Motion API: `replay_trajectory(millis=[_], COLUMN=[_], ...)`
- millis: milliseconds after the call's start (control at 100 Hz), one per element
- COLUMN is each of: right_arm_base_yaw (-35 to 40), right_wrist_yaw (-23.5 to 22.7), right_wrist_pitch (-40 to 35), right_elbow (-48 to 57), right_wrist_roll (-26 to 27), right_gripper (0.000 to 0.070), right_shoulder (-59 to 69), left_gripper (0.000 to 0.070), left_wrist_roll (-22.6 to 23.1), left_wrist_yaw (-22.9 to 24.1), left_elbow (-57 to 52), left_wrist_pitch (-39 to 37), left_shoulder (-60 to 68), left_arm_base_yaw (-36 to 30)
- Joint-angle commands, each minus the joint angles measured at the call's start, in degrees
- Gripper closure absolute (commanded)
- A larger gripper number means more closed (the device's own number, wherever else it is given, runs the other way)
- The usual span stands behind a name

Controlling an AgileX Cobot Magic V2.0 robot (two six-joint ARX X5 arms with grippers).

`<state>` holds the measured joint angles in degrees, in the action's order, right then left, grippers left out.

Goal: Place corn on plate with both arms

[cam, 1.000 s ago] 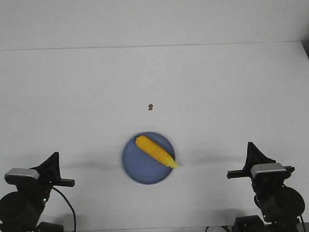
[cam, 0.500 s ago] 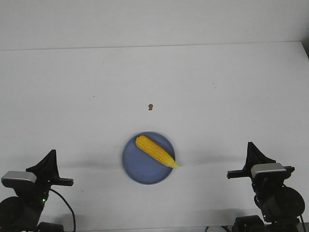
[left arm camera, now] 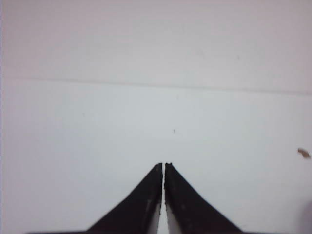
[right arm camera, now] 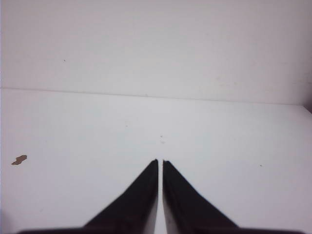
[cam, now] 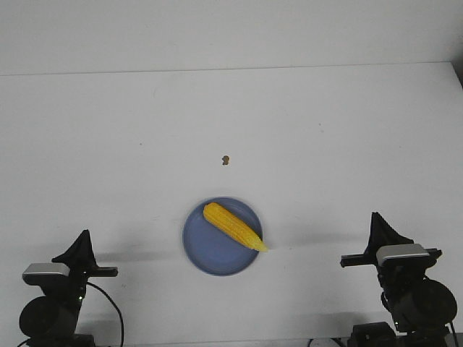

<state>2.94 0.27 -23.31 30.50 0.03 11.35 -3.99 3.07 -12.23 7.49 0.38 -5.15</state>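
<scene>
The yellow corn [cam: 233,226] lies slantwise on the blue plate [cam: 206,249] near the table's front middle, its pointed end just over the plate's right rim. My left gripper [cam: 85,235] is shut and empty at the front left, well clear of the plate; its tips also show in the left wrist view [left arm camera: 163,165]. My right gripper [cam: 375,216] is shut and empty at the front right; its tips show in the right wrist view [right arm camera: 160,161]. Neither wrist view shows the corn, but both show a sliver of the plate at the edge.
A tiny brown speck [cam: 226,160] lies on the white table [cam: 325,144] behind the plate; it also shows in the left wrist view [left arm camera: 303,153] and the right wrist view [right arm camera: 19,159]. The table's back edge meets a pale wall.
My left arm has come down lower at the front left and shifted a little right. The right arm, the corn and the plate have not moved.
</scene>
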Motion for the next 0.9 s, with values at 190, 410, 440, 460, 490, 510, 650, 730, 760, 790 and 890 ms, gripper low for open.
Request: replay_trajectory(millis=[190, 410, 440, 460, 490, 510, 650, 730, 760, 790, 890], right_arm_base_yaw=[0.04, 0.04, 0.04, 0.04, 0.04, 0.04, 0.04, 0.04, 0.04, 0.04, 0.04], right_wrist_yaw=[0.20, 0.20, 0.17, 0.20, 0.17, 0.17, 0.17, 0.17, 0.17, 0.20, 0.17], right_wrist_pitch=[0.61, 0.61, 0.61, 0.61, 0.61, 0.61, 0.61, 0.61, 0.61, 0.61, 0.61], right_elbow=[0.33, 0.33, 0.33, 0.35, 0.35, 0.35, 0.35, 0.33, 0.33, 0.33, 0.35], right_wrist_roll=[0.39, 0.39, 0.39, 0.39, 0.39, 0.39, 0.39, 0.39, 0.39, 0.39, 0.39], right_gripper=[0.0681, 0.0681, 0.0681, 0.0681, 0.0681, 0.0681, 0.0681, 0.0681, 0.0681, 0.0681, 0.0681], right_shoulder=[0.13, 0.13, 0.13, 0.13, 0.13, 0.13, 0.13, 0.13, 0.13, 0.13, 0.13], left_gripper=[0.0685, 0.0685, 0.0685, 0.0685, 0.0685, 0.0685, 0.0685, 0.0685, 0.0685, 0.0685, 0.0685], left_wrist_roll=[0.28, -0.68, -0.83, -0.85, -0.96, -1.14, -1.42, -1.40, -1.29, -1.25, -1.57], left_wrist_yaw=[0.04, -0.11, -0.11, -0.11, -0.11, -0.11, -0.11, -0.09, -0.09, -0.09, -0.11], left_elbow=[3.67, 7.78, 8.35, 8.74, 9.29, 9.73, 11.45, 11.43, 11.43, 11.43, 11.43], left_wrist_pitch=[-6.08, -11.74, -12.44, -12.96, -13.70, -14.25, -16.13, -16.52, -16.76, -16.92, -16.90], left_shoulder=[-0.20, -0.20, -0.20, -0.20, -0.20, -0.20, -0.20, -0.20, -0.20, -0.20, -0.20], left_arm_base_yaw=[-0.09, -0.13, -0.13, -0.13, -0.13, -0.13, -0.13, -0.13, -0.11, -0.11, -0.11])
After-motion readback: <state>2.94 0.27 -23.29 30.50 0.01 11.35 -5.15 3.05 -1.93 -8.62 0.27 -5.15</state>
